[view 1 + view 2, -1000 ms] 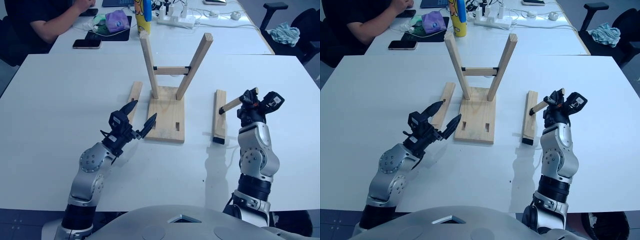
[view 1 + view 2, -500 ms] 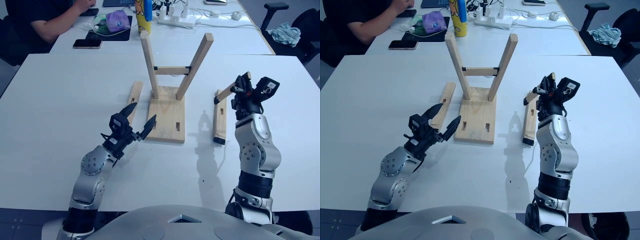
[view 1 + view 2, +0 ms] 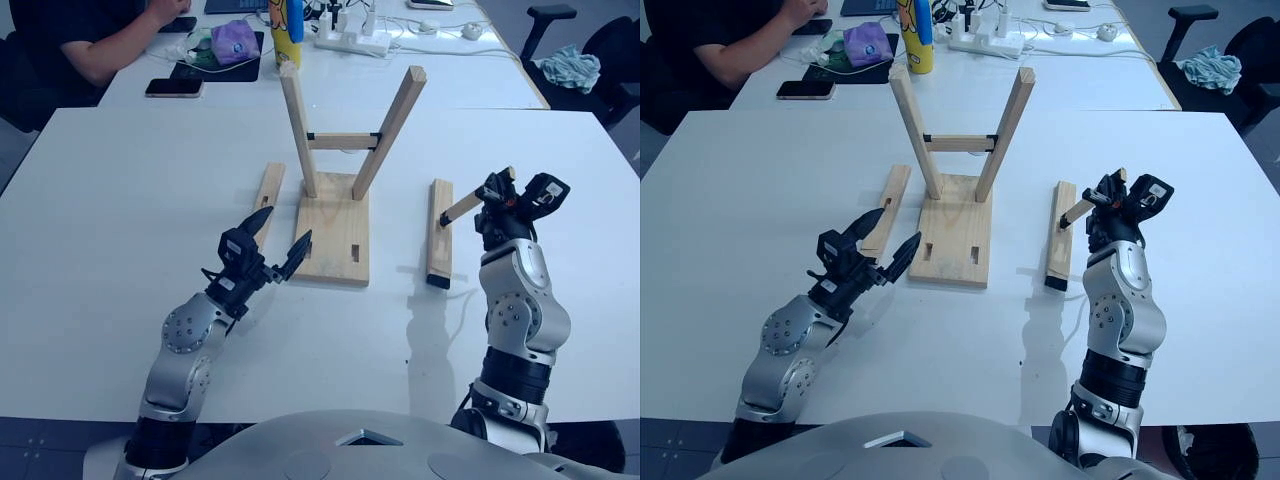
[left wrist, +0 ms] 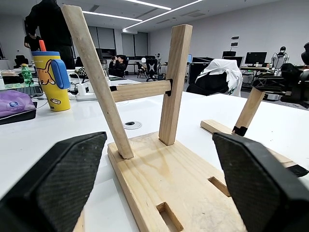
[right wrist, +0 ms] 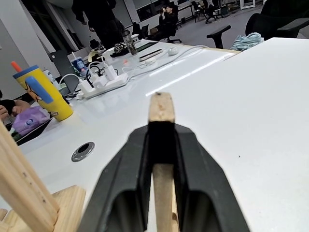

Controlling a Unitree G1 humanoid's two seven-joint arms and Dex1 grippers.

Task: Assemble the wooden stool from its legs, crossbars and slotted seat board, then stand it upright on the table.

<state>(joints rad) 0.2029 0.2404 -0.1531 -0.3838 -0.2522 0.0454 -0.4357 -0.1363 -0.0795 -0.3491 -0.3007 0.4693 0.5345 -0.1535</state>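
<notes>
I have the right gripper (image 3: 492, 192) clamped on a crossbar (image 3: 460, 207), its lower end touching the loose leg (image 3: 438, 235) right of the seat board (image 3: 335, 240) at the middle of the table (image 3: 120, 200). Two upright legs (image 3: 298, 130) stand in its far slots. The left gripper (image 3: 287, 225) hangs open by its near-left corner.

Centre frame: the seat board (image 3: 333, 245) lies flat on the table (image 3: 120, 200). On its far end stand one upright leg (image 3: 299, 130) and another upright leg (image 3: 390, 130), with a crossbar (image 3: 343, 141) between them. A loose leg (image 3: 268, 188) lies left of the board and a second loose leg (image 3: 438, 240) right. The left gripper (image 3: 284, 228) is at the board's near left edge. At right, the right gripper (image 3: 490, 192) holds a second crossbar (image 3: 462, 207) slanting over the second loose leg.
</notes>
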